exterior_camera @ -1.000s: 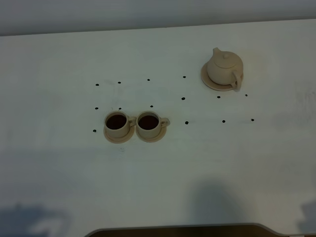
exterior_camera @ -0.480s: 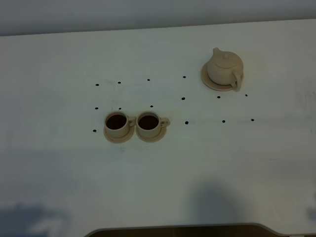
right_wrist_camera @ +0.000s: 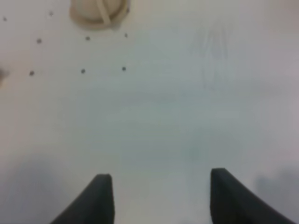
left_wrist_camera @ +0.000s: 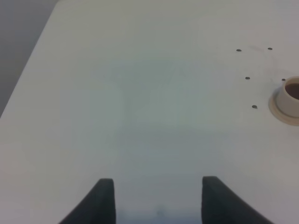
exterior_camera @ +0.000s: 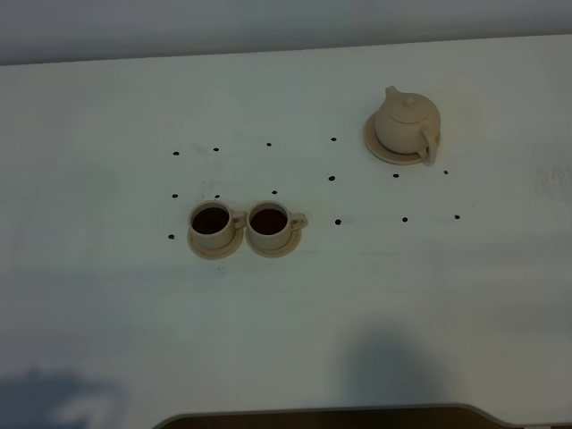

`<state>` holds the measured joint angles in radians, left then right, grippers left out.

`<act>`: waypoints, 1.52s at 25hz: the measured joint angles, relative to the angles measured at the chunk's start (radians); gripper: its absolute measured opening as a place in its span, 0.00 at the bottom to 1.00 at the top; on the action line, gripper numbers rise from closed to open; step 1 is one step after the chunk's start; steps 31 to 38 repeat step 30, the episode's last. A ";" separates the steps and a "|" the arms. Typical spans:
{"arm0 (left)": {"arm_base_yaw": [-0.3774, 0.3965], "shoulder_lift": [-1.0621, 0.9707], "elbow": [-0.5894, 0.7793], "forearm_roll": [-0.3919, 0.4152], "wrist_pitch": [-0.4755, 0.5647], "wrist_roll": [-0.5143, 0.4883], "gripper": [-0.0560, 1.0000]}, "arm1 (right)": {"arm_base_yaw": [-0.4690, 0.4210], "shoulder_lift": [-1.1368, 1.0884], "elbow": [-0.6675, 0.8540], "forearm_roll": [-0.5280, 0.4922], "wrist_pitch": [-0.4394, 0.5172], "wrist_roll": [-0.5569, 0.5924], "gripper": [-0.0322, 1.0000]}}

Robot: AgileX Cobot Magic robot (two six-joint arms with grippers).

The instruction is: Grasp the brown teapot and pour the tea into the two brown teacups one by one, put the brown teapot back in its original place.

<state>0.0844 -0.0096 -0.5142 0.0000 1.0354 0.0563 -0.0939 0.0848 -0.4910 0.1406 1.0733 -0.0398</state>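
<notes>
The brown teapot [exterior_camera: 407,123] stands upright on its round tan saucer [exterior_camera: 374,147] at the back right of the white table; it also shows in the right wrist view [right_wrist_camera: 98,10]. The two brown teacups [exterior_camera: 212,221] [exterior_camera: 269,222] stand side by side on their saucers left of centre, both holding dark tea. One cup shows in the left wrist view [left_wrist_camera: 290,94]. My left gripper [left_wrist_camera: 156,200] is open and empty over bare table. My right gripper [right_wrist_camera: 156,198] is open and empty, well short of the teapot. Neither gripper shows in the high view.
Small black dots [exterior_camera: 332,178] mark the white tabletop [exterior_camera: 357,295] between cups and teapot. A dark edge [exterior_camera: 313,416] runs along the table's front. The table's left edge [left_wrist_camera: 32,60] shows in the left wrist view.
A dark shape at the lower right corner of the high view has slid out of view. Teapot and cups have not moved.
</notes>
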 joint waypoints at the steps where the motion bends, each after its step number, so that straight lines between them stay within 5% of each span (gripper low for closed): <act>1: 0.000 0.000 0.000 0.000 0.000 0.000 0.48 | 0.000 -0.018 0.000 0.000 0.000 0.000 0.49; 38: 0.000 0.000 0.000 0.000 0.000 -0.001 0.48 | 0.000 -0.091 0.000 0.003 0.001 0.000 0.49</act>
